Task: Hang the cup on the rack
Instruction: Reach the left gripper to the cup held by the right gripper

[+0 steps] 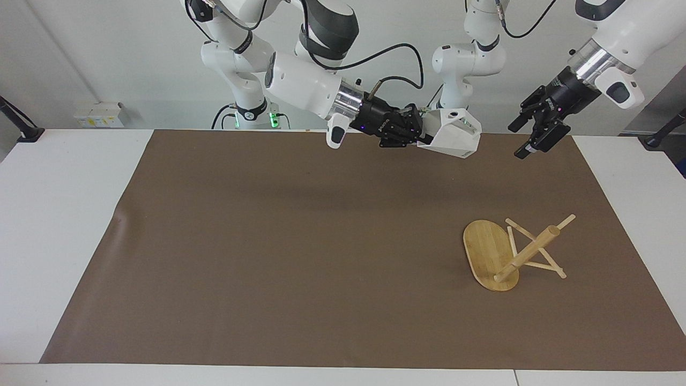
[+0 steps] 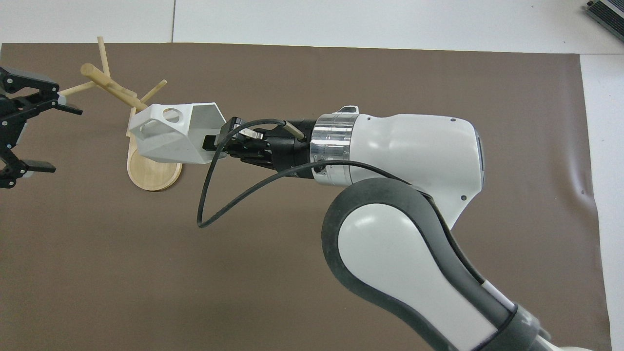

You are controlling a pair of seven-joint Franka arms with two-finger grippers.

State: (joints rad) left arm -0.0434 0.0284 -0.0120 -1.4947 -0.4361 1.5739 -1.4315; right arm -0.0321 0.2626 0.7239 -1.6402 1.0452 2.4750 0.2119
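Two grippers hang above the surface: the right gripper has its fingers clamped on the rim of the cup, held sideways in the air, while the left gripper hovers at the cup's three o'clock in the facing view, fingers spread wide and empty. The rack stands upright on the brown mat at about five o'clock from the cup, its post pointing toward two o'clock. By my reading the left arm is nearer to it.

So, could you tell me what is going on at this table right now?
The right hand holds a white cup up in the air, on its side, above the brown mat. The wooden rack stands upright on the mat toward the left arm's end, and nothing hangs on it yet. The left hand is open and raised above the mat near that end.
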